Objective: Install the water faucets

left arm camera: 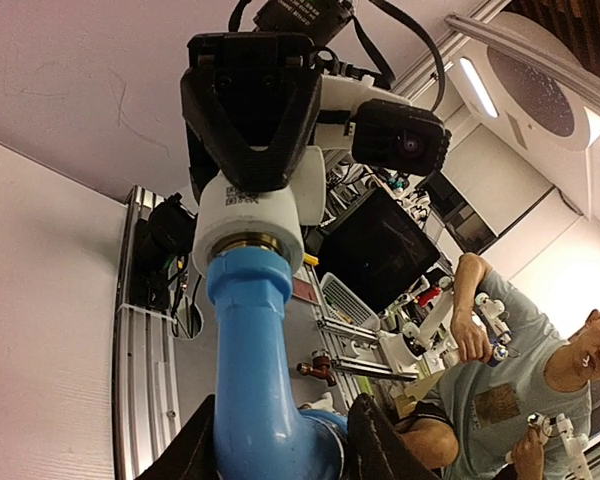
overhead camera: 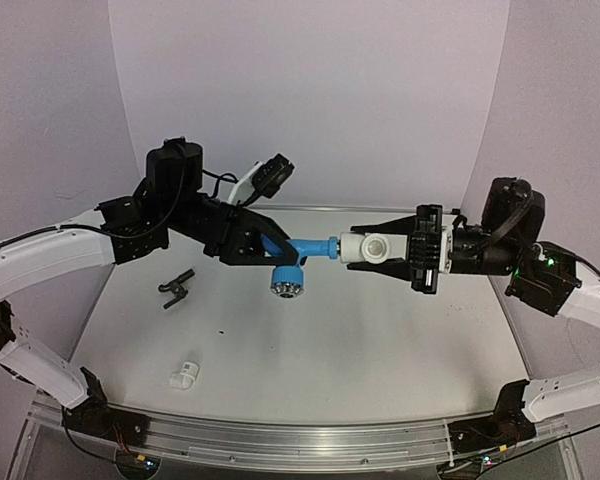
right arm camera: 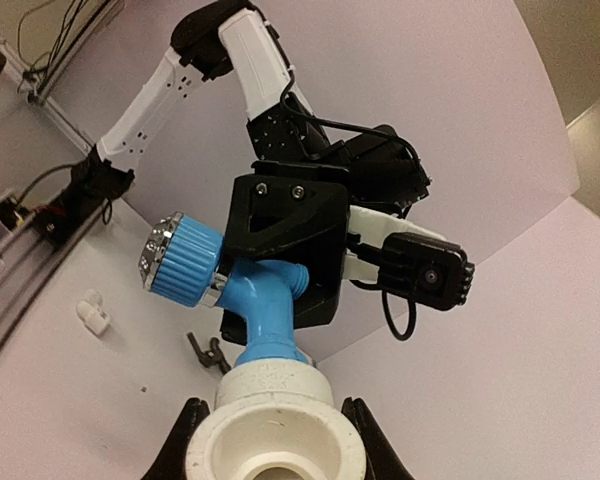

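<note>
Top external view, centre: faucet [overhead camera: 305, 248] stem seated in white fitting [overhead camera: 368, 247], midair. Left jaws closed on faucet, right jaws clamp fitting. Tightening likely left.

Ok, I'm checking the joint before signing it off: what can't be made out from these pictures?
How far the blue faucet goes into the white pipe fitting: hidden inside the fitting, every view.
Where exactly the left pincer's tips touch the faucet: cut off at the left wrist view's bottom edge.
The small black item: too small to identify, top view.
</note>
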Motion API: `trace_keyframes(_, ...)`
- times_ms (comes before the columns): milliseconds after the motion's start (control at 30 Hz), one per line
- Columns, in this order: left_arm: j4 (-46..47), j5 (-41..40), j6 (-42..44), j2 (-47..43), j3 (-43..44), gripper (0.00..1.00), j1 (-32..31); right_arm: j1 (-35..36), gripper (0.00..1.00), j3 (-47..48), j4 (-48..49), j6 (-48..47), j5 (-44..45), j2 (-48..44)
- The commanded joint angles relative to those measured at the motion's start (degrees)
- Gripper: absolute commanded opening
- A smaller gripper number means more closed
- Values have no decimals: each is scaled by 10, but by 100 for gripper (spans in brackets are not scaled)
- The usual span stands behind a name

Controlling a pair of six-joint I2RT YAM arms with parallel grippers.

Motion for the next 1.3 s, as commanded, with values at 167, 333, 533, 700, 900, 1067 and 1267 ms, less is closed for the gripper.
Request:
trace_keyframes(167,-115,-81,154,-38,37,31,-19,3,0,70,39,323,-21,38)
trace_keyframes(333,-168,-156,245,-48,42,23,-34,3,0,78,38,534,-40,60)
trace_keyframes(533,-190,-215,328,-71,39,14,-50,2,0,69,56,655,-48,70)
trace_keyframes(700,-209,-307,417,-100,29,9,-69,-8,0,71,63,738,-44,78)
trace_keyframes(900,-230,-419,491,-115,23,17,-100,-13,0,71,68,758,-65,79)
trace_keyframes(1067,-229,-426,437,-127,30,57,-102,-15,0,103,38,617,-28,72)
trace_keyframes(1267,-211,-446,303,-149,49,100,-101,-15,0,154,-43,352,24,49)
